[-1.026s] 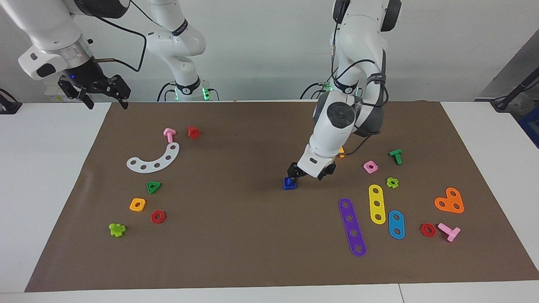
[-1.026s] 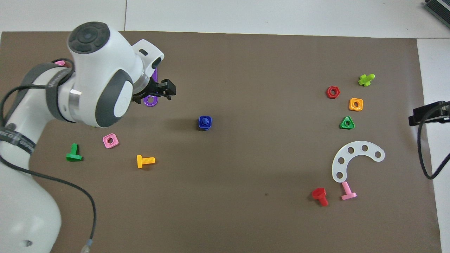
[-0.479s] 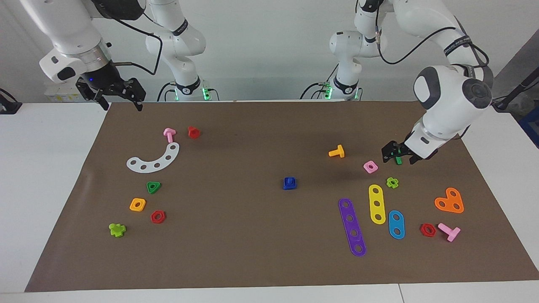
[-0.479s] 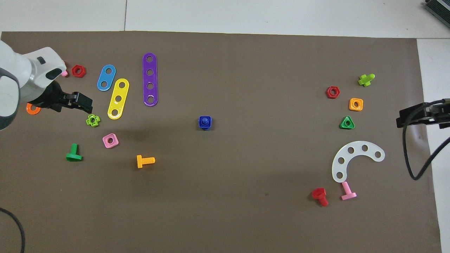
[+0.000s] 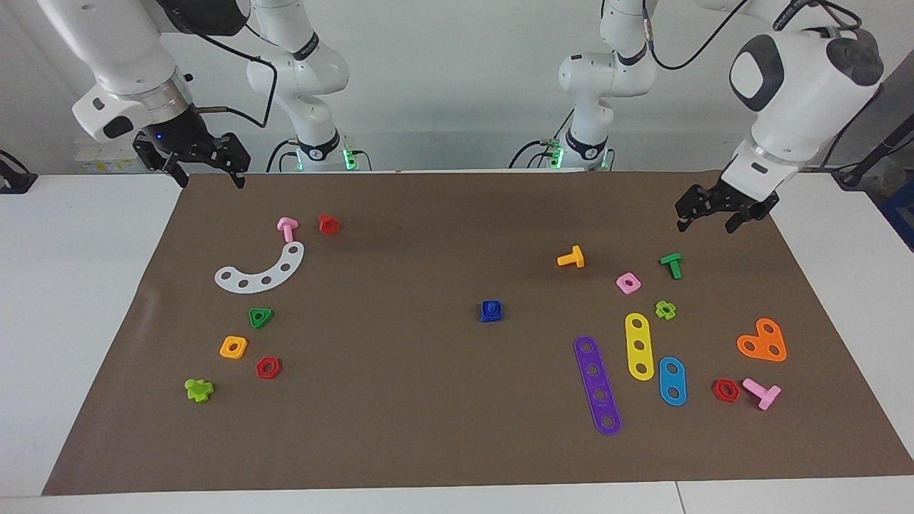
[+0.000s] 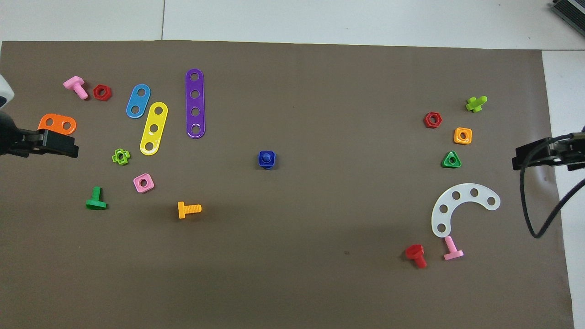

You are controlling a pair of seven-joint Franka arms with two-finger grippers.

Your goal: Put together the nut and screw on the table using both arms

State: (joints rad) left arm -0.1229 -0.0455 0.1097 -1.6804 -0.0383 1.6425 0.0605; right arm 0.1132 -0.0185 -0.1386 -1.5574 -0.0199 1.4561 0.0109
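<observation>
- So, dark-blue nut (image 5: 490, 311) sitting flat near the middle of the brown mat (image 5: 428, 442), with the screw (image 6: 267, 158) standing in its centre hole, shaft end poking up.
- Nothing touching that pair; well apart from every other toy piece.
- Left gripper (image 5: 721, 210) up in the air over the mat's edge at the left arm's end, well apart from the nut, fingers spread and holding nothing.
- Green T-bolt (image 5: 671, 265) and pink square nut (image 5: 628, 283) lying on the mat toward the left arm's end from the nut, under nobody's fingers.
- Right gripper (image 5: 202, 163) hanging over the mat's edge at the right arm's end, also well clear of the nut, fingers apart, empty.
- White curved strip (image 5: 261, 270) lying between the nut and that gripper.
</observation>
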